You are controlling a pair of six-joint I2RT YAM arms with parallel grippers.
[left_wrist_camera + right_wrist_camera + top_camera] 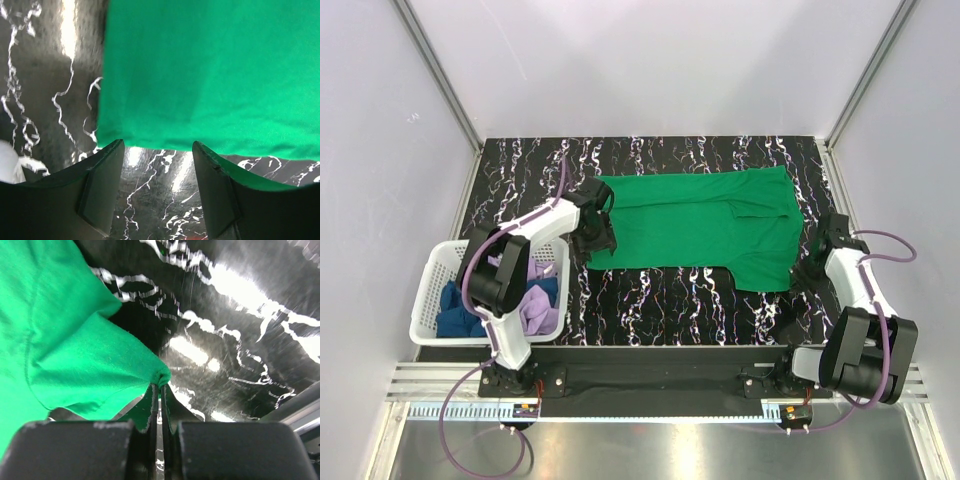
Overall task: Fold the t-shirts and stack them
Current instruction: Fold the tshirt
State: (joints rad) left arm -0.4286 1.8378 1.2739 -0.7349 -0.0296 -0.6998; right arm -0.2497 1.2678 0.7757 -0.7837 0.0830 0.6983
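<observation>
The bright green t-shirt (705, 225) lies spread flat on the black marbled table, collar end to the right. My left gripper (592, 236) is open at the shirt's near left corner; in the left wrist view its fingers (100, 190) straddle bare table just short of the green hem (200, 90). My right gripper (810, 262) is shut on the shirt's near right sleeve edge; the right wrist view shows the pinched green cloth (161, 377) at the fingertips. The lilac t-shirt (542, 312) and dark blue t-shirt (455, 312) lie crumpled in the basket.
A white lattice basket (430, 290) stands at the table's left near edge, next to the left arm. Metal frame posts rise at the far corners. An aluminium rail (650, 385) runs along the front by the arm bases.
</observation>
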